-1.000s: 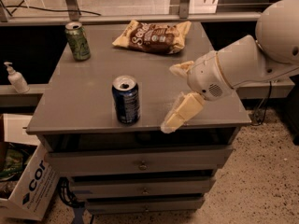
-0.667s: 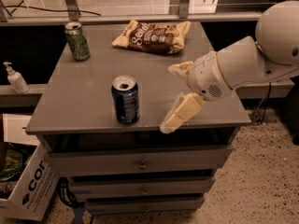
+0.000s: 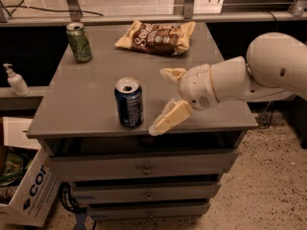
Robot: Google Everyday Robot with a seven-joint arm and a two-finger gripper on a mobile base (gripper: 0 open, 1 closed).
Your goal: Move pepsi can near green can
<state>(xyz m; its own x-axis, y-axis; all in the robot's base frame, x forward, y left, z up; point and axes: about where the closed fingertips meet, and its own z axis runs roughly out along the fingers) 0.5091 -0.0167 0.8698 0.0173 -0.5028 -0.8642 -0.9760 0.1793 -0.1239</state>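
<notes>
The pepsi can (image 3: 128, 102) stands upright near the front edge of the grey cabinet top (image 3: 96, 80), dark blue with a silver top. The green can (image 3: 79, 42) stands upright at the back left corner of the top. My gripper (image 3: 164, 99) is just right of the pepsi can, a small gap apart, reaching in from the right. Its fingers are spread open, one finger (image 3: 170, 119) low at the front edge and the other (image 3: 171, 74) farther back. It holds nothing.
A brown and cream snack bag (image 3: 156, 36) lies at the back of the top. A soap pump bottle (image 3: 16, 80) stands on a ledge to the left. A cardboard box (image 3: 29, 190) sits on the floor at lower left. Drawers (image 3: 144, 169) are below the top.
My gripper has moved left, nearing the pepsi can. The cans and bag have not moved.
</notes>
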